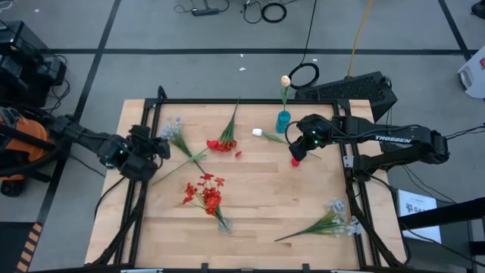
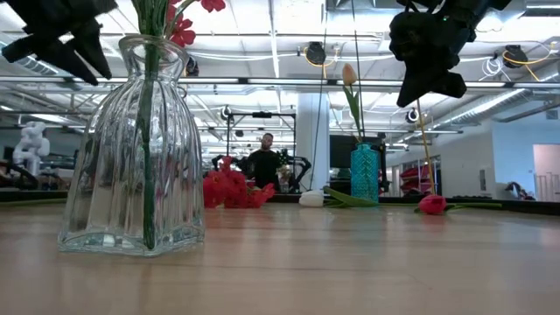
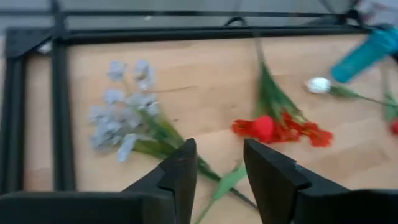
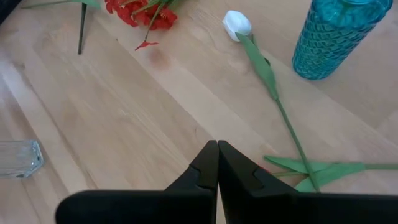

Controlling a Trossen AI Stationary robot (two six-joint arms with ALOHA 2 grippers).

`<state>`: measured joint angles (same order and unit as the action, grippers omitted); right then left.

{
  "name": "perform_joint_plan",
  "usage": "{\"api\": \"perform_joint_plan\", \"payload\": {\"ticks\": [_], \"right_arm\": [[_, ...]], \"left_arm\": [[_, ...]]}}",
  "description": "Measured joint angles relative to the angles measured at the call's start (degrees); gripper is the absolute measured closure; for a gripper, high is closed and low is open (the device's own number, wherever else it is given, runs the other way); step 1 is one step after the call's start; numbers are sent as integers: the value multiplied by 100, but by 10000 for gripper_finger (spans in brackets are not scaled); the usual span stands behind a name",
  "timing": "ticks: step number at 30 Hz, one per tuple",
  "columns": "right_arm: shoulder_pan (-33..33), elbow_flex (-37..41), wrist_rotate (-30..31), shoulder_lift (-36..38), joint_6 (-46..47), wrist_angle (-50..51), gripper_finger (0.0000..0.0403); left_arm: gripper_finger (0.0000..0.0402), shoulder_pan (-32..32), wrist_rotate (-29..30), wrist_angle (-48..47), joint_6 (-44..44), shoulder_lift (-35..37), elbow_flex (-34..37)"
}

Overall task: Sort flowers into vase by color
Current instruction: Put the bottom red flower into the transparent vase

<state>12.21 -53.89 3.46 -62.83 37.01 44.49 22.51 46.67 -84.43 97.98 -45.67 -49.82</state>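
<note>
A light, floppy red rosebud (image 1: 295, 161) is lying on the counter, below the closed, empty jaws of the right gripper (image 1: 300, 146) (left gripper (image 1: 148, 149) waiting open).

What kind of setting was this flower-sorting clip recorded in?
Probably a robotics lab or open industrial workspace. The wooden table stands on a taped concrete floor with loose cables, and the low view shows a high ceiling with exposed ducts, more equipment, and a person behind.

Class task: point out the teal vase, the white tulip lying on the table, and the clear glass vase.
teal vase (image 4: 329, 38): right wrist view, ribbed body.
white tulip (image 4: 237, 24): right wrist view, bud.
clear glass vase (image 2: 131, 166): low view, ribbed body.
</note>
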Motion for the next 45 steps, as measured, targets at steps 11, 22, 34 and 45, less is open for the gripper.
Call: {"api": "perform_joint_plan", "payload": {"ticks": [11, 22, 34, 45], "right_arm": [[0, 0, -88, -471, 4, -258, 403], [0, 0, -783, -1214, 27, -410, 403], [0, 0, -973, -962, 281, -402, 403], [0, 0, -957, -925, 286, -398, 403]], "left_arm": [[256, -3007, -1656, 2133, -3539, -328, -4], [295, -4889, -4344, 3686, -6984, -1944, -7], [332, -4888, -4743, 3797, -8225, -3821, -7], [332, -4886, -5020, 4298, -8233, -4286, -7]]}}
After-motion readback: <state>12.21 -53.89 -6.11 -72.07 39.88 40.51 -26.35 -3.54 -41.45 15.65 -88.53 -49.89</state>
